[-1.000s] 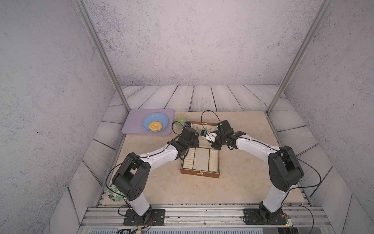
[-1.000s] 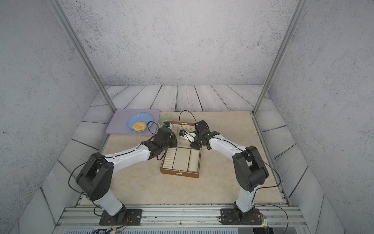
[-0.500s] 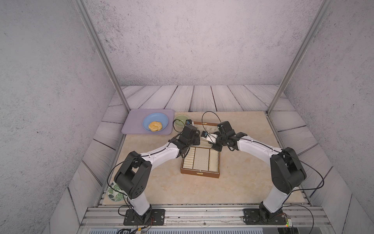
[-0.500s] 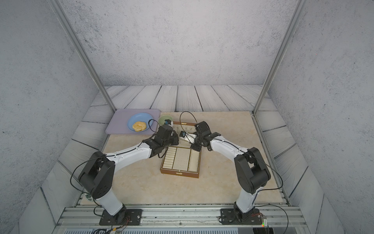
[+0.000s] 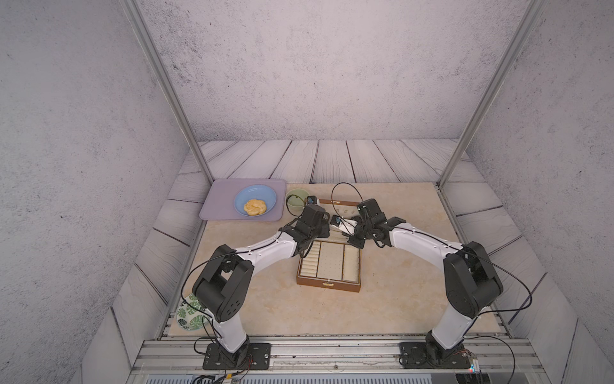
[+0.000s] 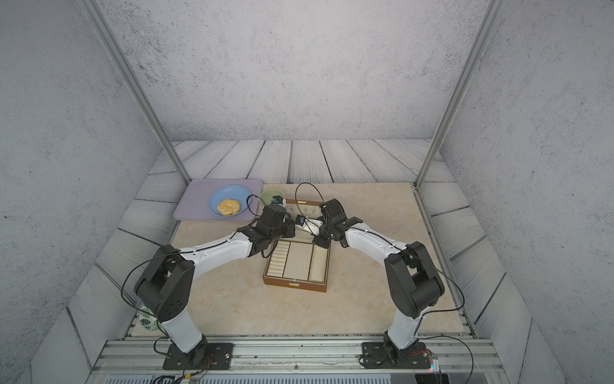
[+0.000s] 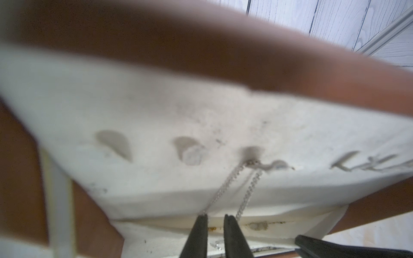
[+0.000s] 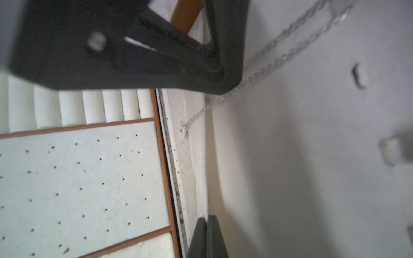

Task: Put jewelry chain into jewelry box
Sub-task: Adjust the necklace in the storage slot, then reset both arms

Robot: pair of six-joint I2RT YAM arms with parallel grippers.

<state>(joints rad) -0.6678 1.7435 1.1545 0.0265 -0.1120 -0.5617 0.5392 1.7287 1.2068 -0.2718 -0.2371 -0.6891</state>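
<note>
White L arm (image 5: 269, 247) bent toward box (image 5: 312, 285)

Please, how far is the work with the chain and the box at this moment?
Done, it seems: the jewelry box stands open and the jewelry chain hangs from a hook in its lid, its end piece low by the hinge side. In hand: the left gripper, jaws slightly apart, sits at the strands; the right gripper is shut on the edge of the lid's lining. Left: probably only to let go of the lining and draw both arms away.
</note>
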